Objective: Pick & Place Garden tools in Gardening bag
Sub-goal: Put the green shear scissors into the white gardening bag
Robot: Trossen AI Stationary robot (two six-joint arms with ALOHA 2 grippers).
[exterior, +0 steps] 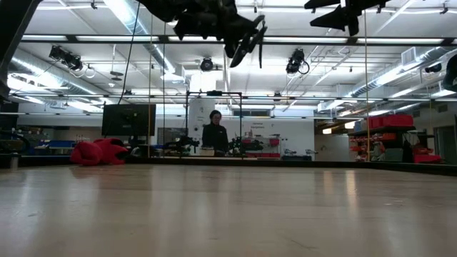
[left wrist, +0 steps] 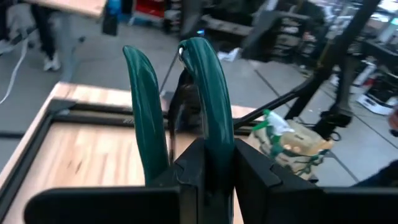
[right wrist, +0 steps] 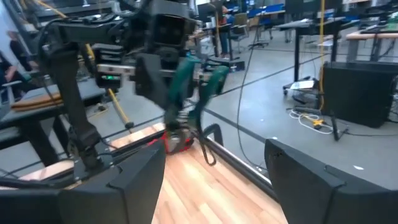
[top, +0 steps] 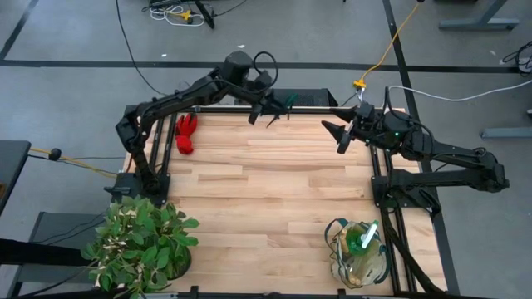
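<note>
The left gripper (top: 268, 106) hangs high over the far edge of the surface (top: 274, 191), its jaws pinching the pruning shears (left wrist: 186, 106) by the dark blade end, so that the pair stands up out of the grip with the two green handles pointing away. The shears are stiff metal with smooth, glossy handle sleeves, likely a little slippery and heavier at the blade end; held by the blade end, the tool may flop or twist in the grip. A firmer hold, to my judgement, would close across both handles near the pivot. The right gripper (top: 338, 133) hovers near the far right corner, jaws spread and empty, pointing toward the shears in its wrist view. The gardening bag (top: 359, 253) stands at the near right corner of the surface, well apart from the shears, with a green-and-white item (top: 366, 237) sticking out of it; its soft fabric wall will give way if pushed, so the shears are best lowered handles first through the open mouth. The red gloves (top: 185, 133) lie near the far left corner, soft and limp, easy to pinch anywhere. A potted plant (top: 141, 241) stands at the near left corner.
</note>
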